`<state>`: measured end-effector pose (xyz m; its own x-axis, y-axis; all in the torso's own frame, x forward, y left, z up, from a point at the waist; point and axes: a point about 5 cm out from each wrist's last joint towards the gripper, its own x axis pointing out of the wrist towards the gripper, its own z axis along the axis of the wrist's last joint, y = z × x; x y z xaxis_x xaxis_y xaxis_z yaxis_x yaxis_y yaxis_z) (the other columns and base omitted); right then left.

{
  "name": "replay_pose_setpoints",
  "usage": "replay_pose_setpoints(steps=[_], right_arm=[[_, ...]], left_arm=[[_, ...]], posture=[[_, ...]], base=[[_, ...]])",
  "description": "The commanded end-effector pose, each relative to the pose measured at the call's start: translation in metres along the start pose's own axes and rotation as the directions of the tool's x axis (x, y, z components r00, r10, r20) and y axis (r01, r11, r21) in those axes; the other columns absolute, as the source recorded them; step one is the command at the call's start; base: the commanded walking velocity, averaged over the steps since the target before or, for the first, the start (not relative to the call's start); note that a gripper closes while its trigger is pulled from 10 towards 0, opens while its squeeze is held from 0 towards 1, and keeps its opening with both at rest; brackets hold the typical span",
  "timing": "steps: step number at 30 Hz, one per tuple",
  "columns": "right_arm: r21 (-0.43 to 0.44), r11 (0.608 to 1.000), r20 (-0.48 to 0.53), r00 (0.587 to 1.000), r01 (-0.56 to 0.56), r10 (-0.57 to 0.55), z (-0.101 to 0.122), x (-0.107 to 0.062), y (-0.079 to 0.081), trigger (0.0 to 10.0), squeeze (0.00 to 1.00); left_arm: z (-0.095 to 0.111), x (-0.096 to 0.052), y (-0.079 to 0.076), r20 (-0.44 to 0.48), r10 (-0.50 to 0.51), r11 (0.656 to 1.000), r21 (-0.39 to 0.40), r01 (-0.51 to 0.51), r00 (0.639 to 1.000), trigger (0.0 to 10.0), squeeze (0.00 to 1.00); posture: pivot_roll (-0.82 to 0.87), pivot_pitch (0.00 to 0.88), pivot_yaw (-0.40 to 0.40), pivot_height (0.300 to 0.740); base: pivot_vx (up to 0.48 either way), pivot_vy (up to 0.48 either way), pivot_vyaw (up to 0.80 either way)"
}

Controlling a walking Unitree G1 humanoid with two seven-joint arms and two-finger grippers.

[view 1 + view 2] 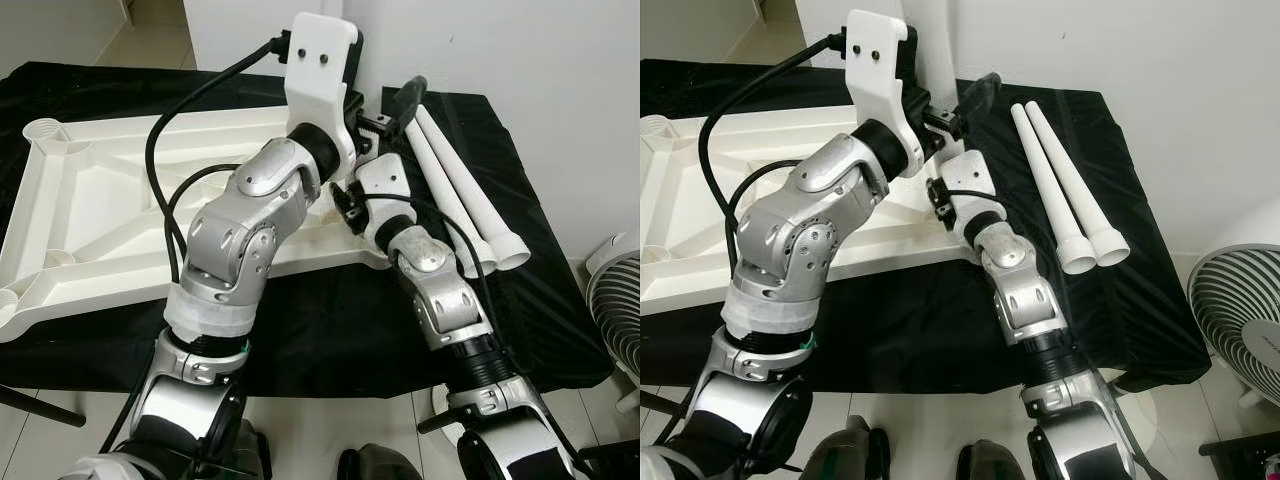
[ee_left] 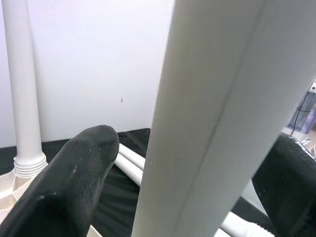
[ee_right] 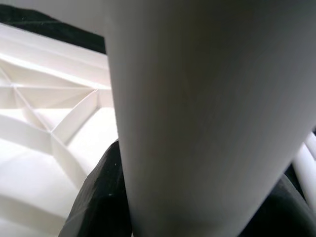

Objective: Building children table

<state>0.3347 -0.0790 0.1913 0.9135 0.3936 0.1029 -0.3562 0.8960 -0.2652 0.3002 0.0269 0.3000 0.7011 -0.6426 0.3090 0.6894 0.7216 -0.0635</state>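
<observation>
The right end effector pinches, and the left (image 2: 197,163) is open around, one upright white leg (image 2: 212,98) over the upturned tabletop (image 1: 90,210) at the bench's (image 1: 1120,320) back edge. Leg-fitting seems under way; next, seating it squarely in its socket. Two spare legs (image 1: 1065,195) lie near the bench's right edge.

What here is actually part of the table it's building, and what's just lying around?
Part of the job:
- white tabletop, lying underside up
- upright white leg gripped by right gripper
- another leg already standing in a corner socket
- two spare legs on the black cloth

Just around:
- black cloth
- white fan
</observation>
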Motion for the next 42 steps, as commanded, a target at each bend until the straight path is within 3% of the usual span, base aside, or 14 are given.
replay_pose_setpoints(steps=[1, 4, 5, 6, 14, 23, 29, 33, 35, 40, 41, 42], right_arm=[[0.036, 0.999, 0.018, 0.999, 0.028, -0.028, 0.002, 0.002, -0.004, 10.0, 0.0], [0.056, 0.998, 0.024, 0.999, 0.043, -0.044, 0.004, 0.003, -0.005, 10.0, 0.0], [0.08, 0.995, 0.032, 0.998, 0.058, -0.061, 0.006, 0.005, -0.007, 10.0, 0.0], [0.097, 0.992, 0.037, 0.996, 0.078, -0.082, 0.007, 0.006, -0.009, 10.0, 0.0], [0.166, 0.959, 0.02, 0.972, 0.228, -0.234, 0.006, 0.006, -0.028, 10.0, 0.0], [0.172, 0.938, -0.01, 0.953, 0.301, -0.304, -0.004, -0.001, -0.038, 10.0, 0.0], [0.154, 0.937, -0.008, 0.948, 0.314, -0.317, -0.01, -0.007, -0.037, 10.0, 0.0], [0.163, 0.938, -0.004, 0.951, 0.305, -0.309, -0.015, -0.01, -0.034, 10.0, 0.0], [0.176, 0.942, 0.0, 0.957, 0.285, -0.29, -0.018, -0.011, -0.031, 10.0, 0.0], [0.192, 0.945, 0.005, 0.963, 0.264, -0.27, -0.02, -0.012, -0.029, 10.0, 0.0], [0.203, 0.948, 0.004, 0.968, 0.243, -0.249, -0.021, -0.013, -0.027, 10.0, 0.0], [0.203, 0.948, 0.004, 0.968, 0.243, -0.249, -0.021, -0.013, -0.027, 10.0, 0.0]], left_arm=[[-0.001, -0.001, -0.002, 0.013, -0.069, 0.998, -0.008, 0.069, 0.998, 10.0, 1.0], [-0.002, -0.001, 0.0, 0.016, -0.063, 0.998, -0.012, 0.063, 0.998, 10.0, 1.0], [-0.002, 0.0, 0.002, 0.027, -0.058, 0.998, -0.004, 0.058, 0.998, 10.0, 0.62], [0.0, 0.0, 0.003, 0.04, -0.06, 0.998, 0.002, 0.06, 0.997, 10.0, 0.0], [0.007, -0.005, 0.013, 0.083, -0.035, 0.999, -0.038, 0.039, 0.996, 10.0, 0.0], [0.001, -0.013, 0.029, 0.059, 0.058, 0.997, -0.053, -0.055, 0.997, 10.0, 0.0], [-0.011, -0.019, 0.037, 0.016, 0.092, 0.996, -0.02, -0.091, 0.996, 10.0, 0.0], [-0.032, -0.028, 0.04, -0.052, 0.107, 0.993, 0.061, -0.103, 0.993, 10.0, 0.0], [-0.042, -0.033, 0.035, -0.088, 0.089, 0.99, 0.115, -0.079, 0.992, 10.0, 0.0], [-0.053, -0.037, 0.028, -0.133, 0.053, 0.992, 0.12, -0.037, 0.99, 10.0, 0.0], [-0.062, -0.04, 0.026, -0.167, 0.055, 0.981, 0.191, -0.022, 0.984, 10.0, 0.0], [-0.062, -0.04, 0.026, -0.167, 0.055, 0.981, 0.191, -0.022, 0.984, 10.0, 0.0]], posture=[[-0.04, 0.026, -0.05, 0.74], [-0.04, 0.026, -0.05, 0.74], [-0.05, 0.029, -0.048, 0.74], [-0.05, 0.03, -0.047, 0.74], [-0.04, 0.033, -0.031, 0.74], [-0.04, 0.046, -0.006, 0.74], [-0.04, 0.052, 0.001, 0.74], [-0.04, 0.053, 0.005, 0.74], [-0.04, 0.054, 0.004, 0.74], [-0.04, 0.055, 0.004, 0.74], [-0.04, 0.06, 0.003, 0.74], [-0.04, 0.06, 0.003, 0.74]], base=[[0.0, 0.0, 0.0], [0.0, 0.0, 0.0], [0.0, 0.0, 0.0], [0.0, 0.0, 0.0], [0.0, 0.0, 0.0], [0.0, 0.0, 0.0], [0.0, 0.0, 0.0], [0.0, 0.0, 0.0], [0.0, 0.0, 0.0], [0.0, 0.0, 0.0], [0.0, 0.0, 0.0], [0.0, 0.0, 0.0]])
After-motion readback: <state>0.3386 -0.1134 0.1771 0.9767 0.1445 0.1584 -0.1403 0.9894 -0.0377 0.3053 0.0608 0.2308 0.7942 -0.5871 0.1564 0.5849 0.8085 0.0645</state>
